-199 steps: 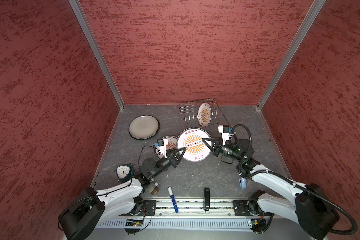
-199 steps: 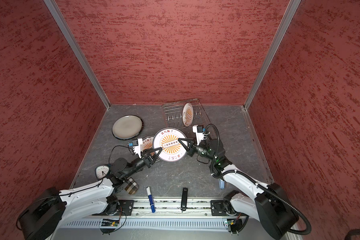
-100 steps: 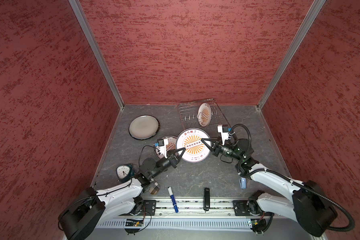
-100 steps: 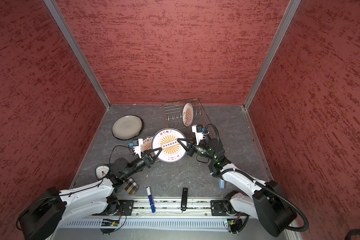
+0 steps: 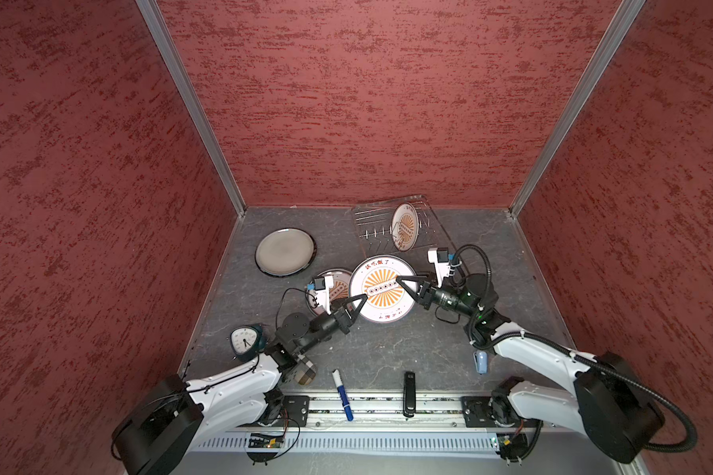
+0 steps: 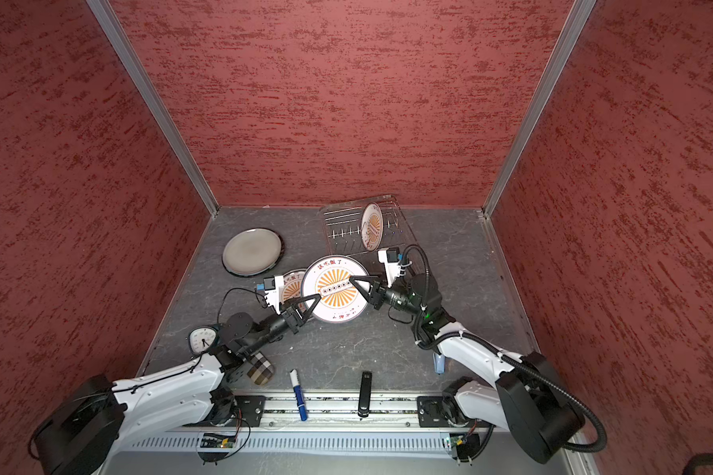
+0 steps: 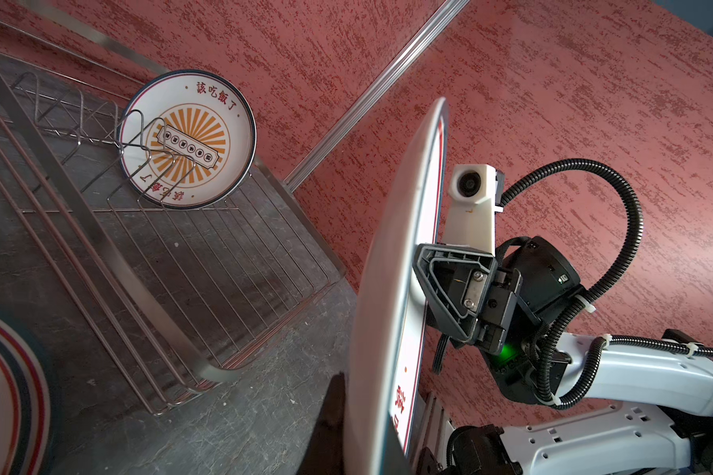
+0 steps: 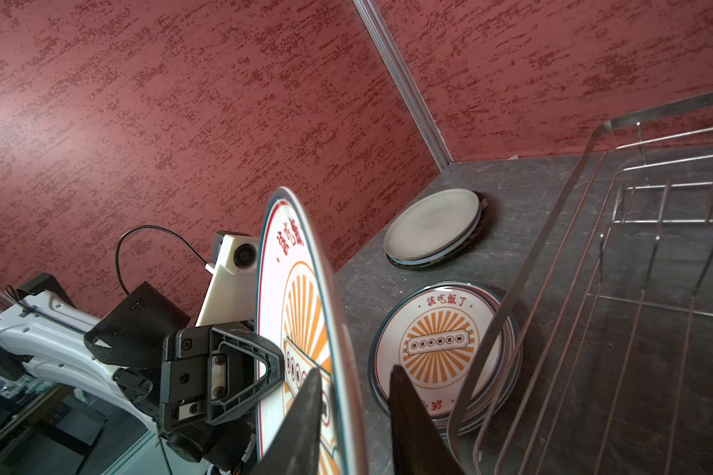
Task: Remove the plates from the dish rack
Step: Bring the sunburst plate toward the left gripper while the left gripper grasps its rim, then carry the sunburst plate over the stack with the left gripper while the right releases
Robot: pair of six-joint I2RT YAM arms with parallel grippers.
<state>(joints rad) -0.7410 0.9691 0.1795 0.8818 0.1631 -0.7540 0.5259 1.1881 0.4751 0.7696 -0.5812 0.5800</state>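
Note:
A sunburst plate (image 5: 381,288) (image 6: 334,294) hangs on edge above the table between both arms. My left gripper (image 5: 363,297) (image 7: 367,444) is shut on its near rim. My right gripper (image 5: 398,280) (image 8: 355,411) stands open astride the opposite rim, with a gap between one finger (image 8: 412,432) and the plate's back. Another sunburst plate (image 5: 405,227) (image 7: 188,137) stands upright among the prongs of the dish rack (image 5: 371,230) (image 8: 634,288). A stack of sunburst plates (image 5: 338,283) (image 8: 437,345) lies flat beside the rack. The grey plate (image 5: 285,251) lies at back left.
A teal clock (image 5: 246,339) and a checked cup (image 5: 305,370) sit by the left arm. A blue marker (image 5: 341,395) and a black stick (image 5: 408,392) lie at the front edge. A pale blue item (image 5: 480,362) lies under the right arm. Red walls enclose three sides.
The left jaws have closed on the plate's rim and the right jaws have opened off it. The plate has shifted slightly toward the left.

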